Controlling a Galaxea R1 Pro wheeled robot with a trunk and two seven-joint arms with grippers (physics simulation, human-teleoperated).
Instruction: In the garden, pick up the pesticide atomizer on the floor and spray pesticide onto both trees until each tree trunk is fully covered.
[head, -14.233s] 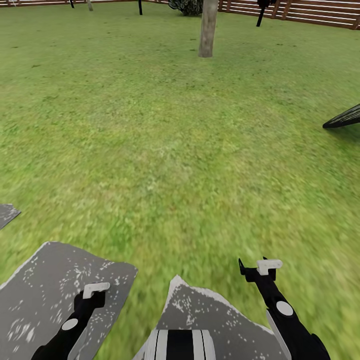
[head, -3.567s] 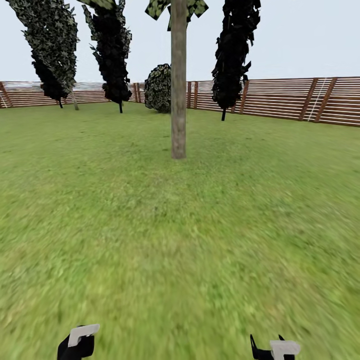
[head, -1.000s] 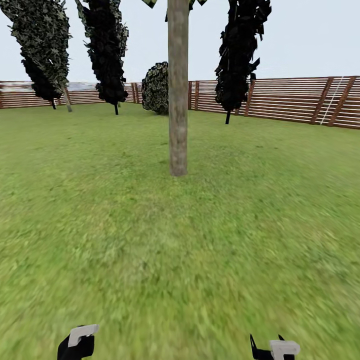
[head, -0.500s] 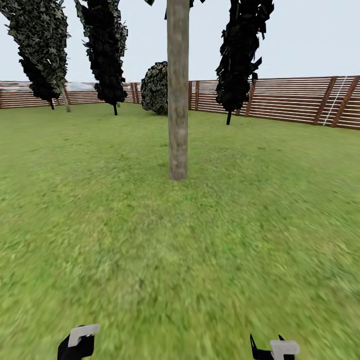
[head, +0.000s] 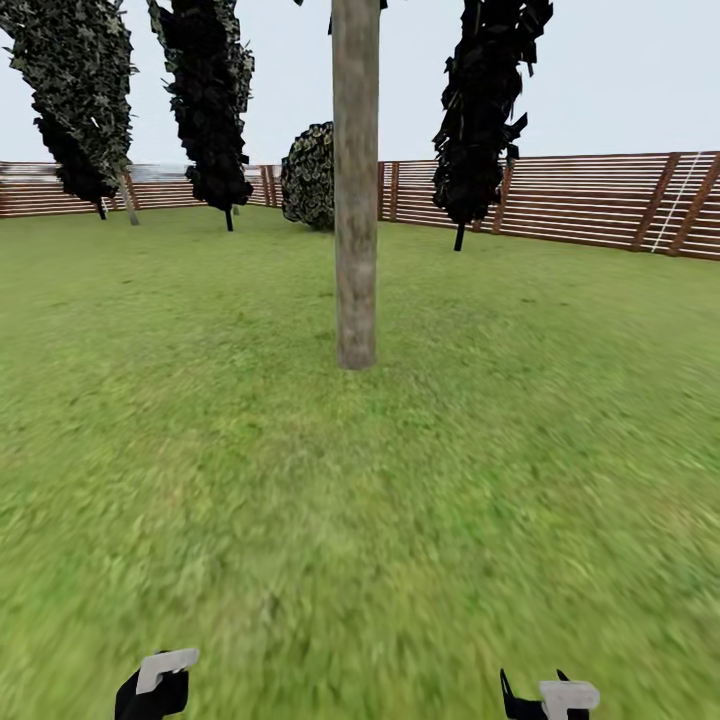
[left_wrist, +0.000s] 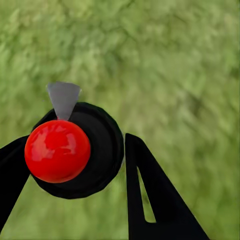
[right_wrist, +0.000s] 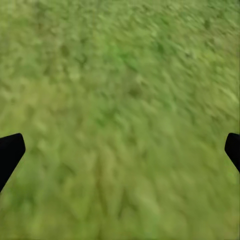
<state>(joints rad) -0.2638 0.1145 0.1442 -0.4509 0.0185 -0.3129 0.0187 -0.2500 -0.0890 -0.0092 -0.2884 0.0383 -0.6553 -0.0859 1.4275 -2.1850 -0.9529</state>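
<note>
the left gripper clasped the pesticide atomizer; the right gripper hung spread and empty. drive squarely toward the tree trunk, stopping near.

The sprayer, a round black body with a glossy red ball top and a grey nozzle, sits between the left gripper's fingers above the grass. A straight grey-beige tree trunk stands upright on the lawn ahead; 3 dark-leaved trees line the fence.
</note>
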